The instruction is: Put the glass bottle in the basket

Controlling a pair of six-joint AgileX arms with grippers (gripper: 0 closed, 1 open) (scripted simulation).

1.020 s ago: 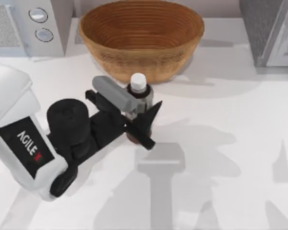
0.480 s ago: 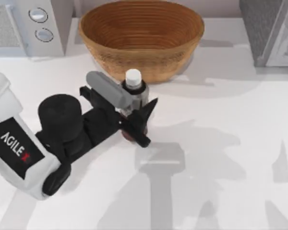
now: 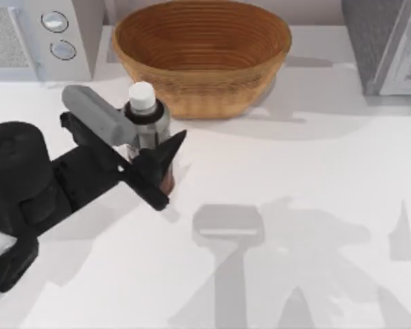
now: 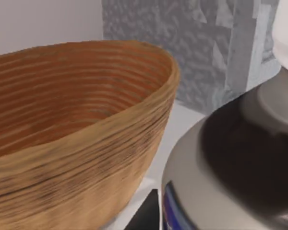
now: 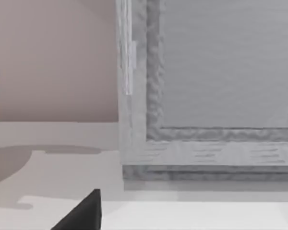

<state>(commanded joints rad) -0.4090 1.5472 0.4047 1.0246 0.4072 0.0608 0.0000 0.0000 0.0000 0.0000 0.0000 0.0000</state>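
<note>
The left tool (image 3: 145, 159) is clamped on the glass bottle (image 3: 145, 120), its two dark fingers (image 3: 166, 149) pressed against the bottle's sides below the silver-grey label. The bottle stands upright in that grip, white cap on top, its reddish-brown lower part showing just under the fingers. A grey block on the wrist sits against the bottle on the side away from the basket's middle, and the black body of the left arm runs off from there toward the table's left edge.

The bottle is outside the basket (image 3: 202, 51), just beside the outer wall at the basket's near left; whether its base touches the table (image 3: 315, 192) cannot be told from above. In the left wrist view the bottle's shoulder and label (image 4: 221, 172) loom close, with the basket's woven wall (image 4: 86, 158) right next to them and the ribbed tan-brown inside visible over the rim.

Beyond the basket's left side, at the back of the table, stands a pale appliance with two round knobs (image 3: 55, 22). On the basket's other side, at the back right, is a speckled grey box (image 3: 383, 41), also seen behind the basket in the left wrist view.

The right wrist view looks at that grey box's framed face (image 5: 221, 96), with one dark fingertip of the right tool (image 5: 84, 215) at the picture's edge; whether the right tool is apart or together cannot be told.
</note>
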